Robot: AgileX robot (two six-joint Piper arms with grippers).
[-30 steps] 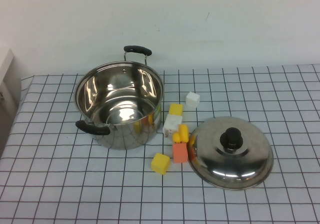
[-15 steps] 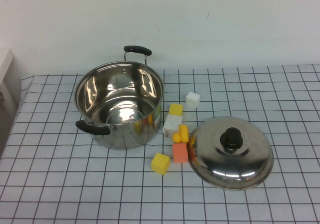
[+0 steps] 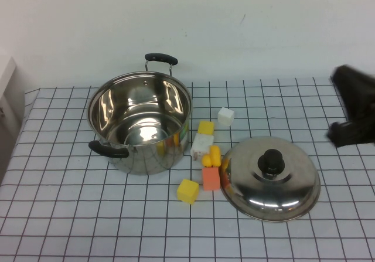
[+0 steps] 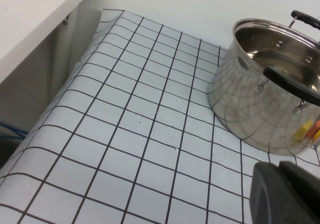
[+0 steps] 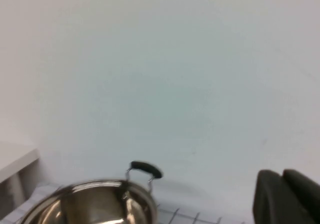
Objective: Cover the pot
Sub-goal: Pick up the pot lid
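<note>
The shiny steel pot [image 3: 140, 124] with two black loop handles stands open and empty at the table's left centre. It also shows in the left wrist view [image 4: 260, 98] and the right wrist view [image 5: 90, 204]. The domed steel lid [image 3: 270, 183] with a black knob [image 3: 272, 160] lies on the table to the pot's right. My right gripper [image 5: 282, 176] is shut and empty, raised high and facing the wall; its arm [image 3: 356, 106] shows at the right edge, beyond the lid. My left gripper [image 4: 280, 169] is shut and empty, raised well in front of the pot, out of the high view.
Small blocks lie between pot and lid: a yellow cube [image 3: 188, 191], an orange one [image 3: 211, 179], white ones [image 3: 225, 116] [image 3: 201, 145], and yellow pieces [image 3: 205, 128] [image 3: 213, 155]. A white shelf [image 4: 35, 13] stands beyond the table's left edge.
My right arm has come into the high view at the right edge. Pot, lid and blocks have not moved.
</note>
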